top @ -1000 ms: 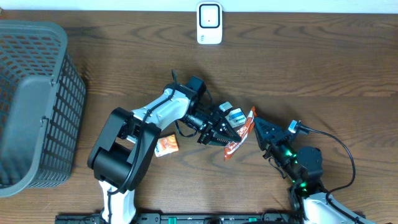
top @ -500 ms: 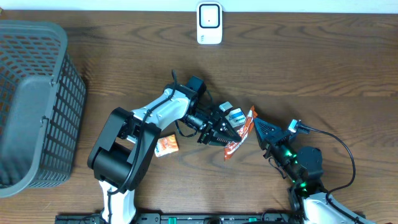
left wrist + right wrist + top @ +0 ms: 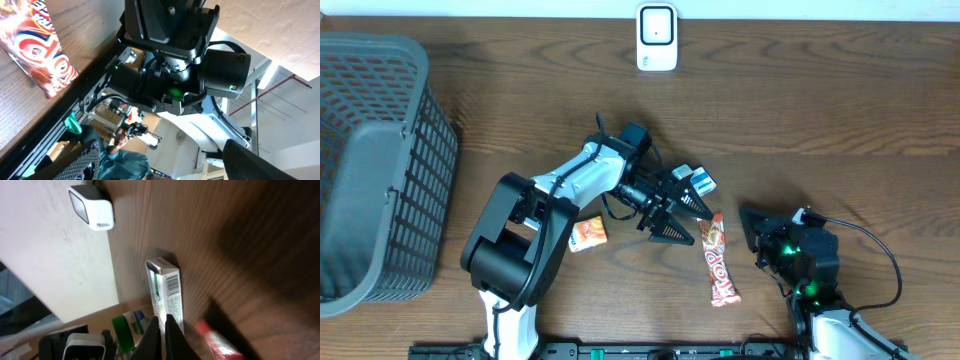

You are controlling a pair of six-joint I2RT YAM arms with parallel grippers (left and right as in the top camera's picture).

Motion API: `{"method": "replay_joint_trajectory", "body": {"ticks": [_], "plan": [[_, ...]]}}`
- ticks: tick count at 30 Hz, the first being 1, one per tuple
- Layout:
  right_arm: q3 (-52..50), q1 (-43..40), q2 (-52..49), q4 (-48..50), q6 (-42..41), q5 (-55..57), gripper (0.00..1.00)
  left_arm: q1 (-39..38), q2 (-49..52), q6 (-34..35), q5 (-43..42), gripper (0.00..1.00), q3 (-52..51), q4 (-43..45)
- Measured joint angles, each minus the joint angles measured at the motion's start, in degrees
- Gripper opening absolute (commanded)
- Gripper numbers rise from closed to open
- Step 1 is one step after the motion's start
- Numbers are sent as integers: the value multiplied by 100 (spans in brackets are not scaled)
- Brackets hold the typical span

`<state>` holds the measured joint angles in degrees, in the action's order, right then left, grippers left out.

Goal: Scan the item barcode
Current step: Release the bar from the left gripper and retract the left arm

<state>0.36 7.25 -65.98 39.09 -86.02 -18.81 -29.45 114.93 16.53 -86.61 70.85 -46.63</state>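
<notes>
snack wrapper flat on table, left pincer wide open

the basket (image 3: 380,170) on the far left is cut off by the frame edge; inside i only make out its grey floor. a small orange packet (image 3: 588,233) lies by my left arm, label unreadable. the scanner (image 3: 657,37) stands at the far table edge. my left pincer (image 3: 696,224) gapes wide with nothing between its fingers. a box (image 3: 699,181) sits just beside it, its barcode clear in the right wrist view. the snack wrapper (image 3: 718,262) lies flat on the table, top end right by my left fingertip; i cannot tell if they touch. i cannot find its barcode, and the left wrist view crops it. my right pincer (image 3: 162,324) is pressed closed, gripping nothing.
</notes>
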Motion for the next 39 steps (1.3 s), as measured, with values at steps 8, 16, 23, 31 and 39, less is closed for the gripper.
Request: {"method": "replay_joint_trajectory", "body": {"ticks": [8, 16, 23, 31, 39], "plan": [[-2, -114, 208, -4, 647, -140, 34, 0, -2, 20, 238, 87, 2, 232], [0, -498, 918, -455, 1294, -444, 76, -55, -942, 24, 2332, 87, 68, 227], [50, -697, 1631, -1043, 1644, -544, 79, -605, -3014, -9, 5296, 90, 688, 643], [1786, -702, 2430, -4111, 2723, -411, 94, -929, -4920, -807, 8491, 95, 879, 1777], [4677, -702, 2498, -7886, 4675, 680, 99, -122, -5289, -2177, 10520, 100, 890, 3095]]}}
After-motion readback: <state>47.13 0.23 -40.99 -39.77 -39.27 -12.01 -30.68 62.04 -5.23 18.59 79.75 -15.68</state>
